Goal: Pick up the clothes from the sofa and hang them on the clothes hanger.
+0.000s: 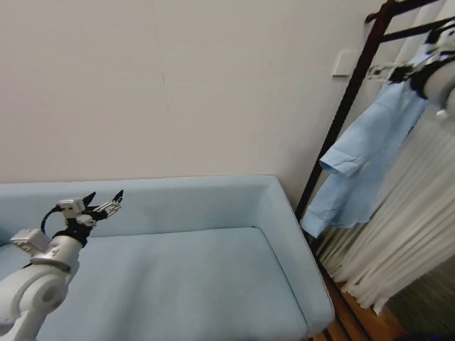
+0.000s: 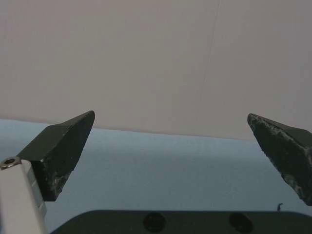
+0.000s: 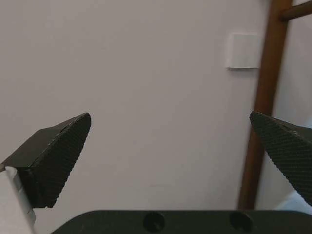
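A light blue shirt [image 1: 362, 163] hangs from the dark wooden clothes rack [image 1: 341, 117] at the right. High up by the rack's top bar, my right gripper [image 1: 389, 71] is beside the shirt's collar. In the right wrist view the right gripper [image 3: 170, 122] is open with nothing between its fingers; it faces the wall and the rack's pole [image 3: 263, 112]. My left gripper [image 1: 105, 199] hovers open over the left part of the light blue sofa [image 1: 192, 277]. The left wrist view has the left gripper [image 2: 170, 117] empty, facing the sofa's backrest [image 2: 161, 161].
A white pleated curtain [image 1: 405, 241] hangs behind the rack at the right. A white wall plate [image 1: 346, 62] sits beside the pole. Wooden floor [image 1: 355, 320] lies between the sofa's right arm and the curtain. The sofa seat is bare.
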Motion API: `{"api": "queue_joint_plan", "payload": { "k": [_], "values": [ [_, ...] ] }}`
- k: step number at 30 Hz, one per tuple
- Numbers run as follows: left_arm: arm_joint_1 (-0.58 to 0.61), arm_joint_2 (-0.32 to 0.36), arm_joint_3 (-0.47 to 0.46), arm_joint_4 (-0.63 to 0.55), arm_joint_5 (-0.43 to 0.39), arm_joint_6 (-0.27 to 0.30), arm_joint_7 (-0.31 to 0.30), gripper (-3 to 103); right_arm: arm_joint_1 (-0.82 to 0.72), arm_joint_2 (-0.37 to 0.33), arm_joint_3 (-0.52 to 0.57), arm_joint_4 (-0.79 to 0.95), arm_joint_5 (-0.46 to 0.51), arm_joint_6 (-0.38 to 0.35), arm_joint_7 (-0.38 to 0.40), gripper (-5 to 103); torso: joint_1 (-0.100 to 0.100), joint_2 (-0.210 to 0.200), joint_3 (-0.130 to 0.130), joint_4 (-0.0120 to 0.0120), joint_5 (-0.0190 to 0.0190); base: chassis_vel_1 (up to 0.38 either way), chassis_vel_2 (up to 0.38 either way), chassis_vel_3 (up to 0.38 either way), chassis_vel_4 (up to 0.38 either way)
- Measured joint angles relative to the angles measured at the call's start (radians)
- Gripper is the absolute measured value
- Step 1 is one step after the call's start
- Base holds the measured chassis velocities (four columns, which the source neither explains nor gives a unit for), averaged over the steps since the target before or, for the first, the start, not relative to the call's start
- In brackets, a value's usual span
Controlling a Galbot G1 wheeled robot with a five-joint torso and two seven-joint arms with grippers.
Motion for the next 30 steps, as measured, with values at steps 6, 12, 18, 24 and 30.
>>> {"api": "queue_joint_plan", "payload": {
  "k": [6, 12, 18, 24, 30],
  "values": [
    [0.069, -0.004, -0.022, -0.028, 0.0, -0.059, 0.036, 100, -0.136, -0.106, 0.049, 0.129, 0.007, 0.05, -0.136, 100, 0.0, 0.0, 0.0, -0.0028, 0.0004, 0.0, 0.0, 0.0, 0.0],
    [0.214, -0.058, -0.088, -0.07, 0.005, -0.156, 0.098, 100, -0.228, -0.047, 0.001, 0.089, -0.042, 0.101, -0.373, 100, 0.0, 0.0, 0.0, 0.0, 0.0002, 0.0, 0.0, 0.0, 0.0],
    [0.294, -0.131, -0.082, -0.092, 0.062, -0.224, 0.12, 100, -0.411, 0.043, 0.007, 0.041, -0.16, 0.227, -0.385, 100, 0.0, 0.0, 0.0, -0.001, 0.0004, 0.0, 0.0, 0.0, 0.0],
    [0.308, -0.161, -0.063, -0.12, 0.09, -0.225, 0.109, 100, -0.55, 0.076, 0.049, 0.081, -0.217, 0.313, -0.271, 100, 0.0, 0.0, 0.0, -0.0008, -0.0001, 0.0, 0.0, 0.0, 0.0],
    [0.298, -0.177, -0.015, -0.151, 0.137, -0.216, 0.087, 100, -1.139, 0.058, 0.435, 0.111, -0.495, 0.475, -0.132, 100, 0.0, 0.0, 0.0, -0.0021, 0.0007, 0.0, 0.0, 0.0, 0.0]
  ]
}}
